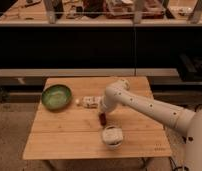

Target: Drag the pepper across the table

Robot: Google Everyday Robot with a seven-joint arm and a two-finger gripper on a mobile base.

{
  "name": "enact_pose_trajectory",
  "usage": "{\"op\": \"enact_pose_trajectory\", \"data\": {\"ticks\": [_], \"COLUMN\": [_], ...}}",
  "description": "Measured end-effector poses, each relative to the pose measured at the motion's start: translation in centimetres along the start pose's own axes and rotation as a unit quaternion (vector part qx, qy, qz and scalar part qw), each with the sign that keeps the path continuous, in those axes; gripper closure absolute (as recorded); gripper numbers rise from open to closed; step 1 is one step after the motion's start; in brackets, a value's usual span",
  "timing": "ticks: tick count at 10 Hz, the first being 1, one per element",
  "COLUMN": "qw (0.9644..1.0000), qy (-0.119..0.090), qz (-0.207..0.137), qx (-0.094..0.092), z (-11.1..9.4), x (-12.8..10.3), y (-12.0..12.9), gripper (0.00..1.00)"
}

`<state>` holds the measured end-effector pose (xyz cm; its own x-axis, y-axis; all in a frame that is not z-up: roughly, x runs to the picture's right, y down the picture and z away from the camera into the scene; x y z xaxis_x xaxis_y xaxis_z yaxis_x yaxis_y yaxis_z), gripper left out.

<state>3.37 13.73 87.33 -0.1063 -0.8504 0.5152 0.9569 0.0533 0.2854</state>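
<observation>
Nearest, a small white bowl (112,136) sitting on the wooden surface (64,137), close to the front edge. Just behind it, the gripper (102,118) reaching down at the middle of the surface, right at the little dark-red pepper (101,120). Cannot tell if the fingers are released or clenched on the pepper. A bit farther back, a small pale bottle (91,102). To the far left, a round green bowl (56,96), well apart from the pepper.
</observation>
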Motion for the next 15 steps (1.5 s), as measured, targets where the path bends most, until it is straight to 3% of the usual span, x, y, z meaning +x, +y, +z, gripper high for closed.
{"op": "enact_pose_trajectory", "data": {"ticks": [5,12,15], "qw": [0.9991,0.9962,0.9949], "qy": [0.024,0.017,0.012], "qz": [0.033,0.084,0.097], "qx": [-0.001,-0.017,-0.026], "z": [-1.7,-4.2,-5.1], "x": [-1.7,-5.9,-7.2], "y": [4.9,10.4,11.6], "gripper": [0.65,0.65,0.65]}}
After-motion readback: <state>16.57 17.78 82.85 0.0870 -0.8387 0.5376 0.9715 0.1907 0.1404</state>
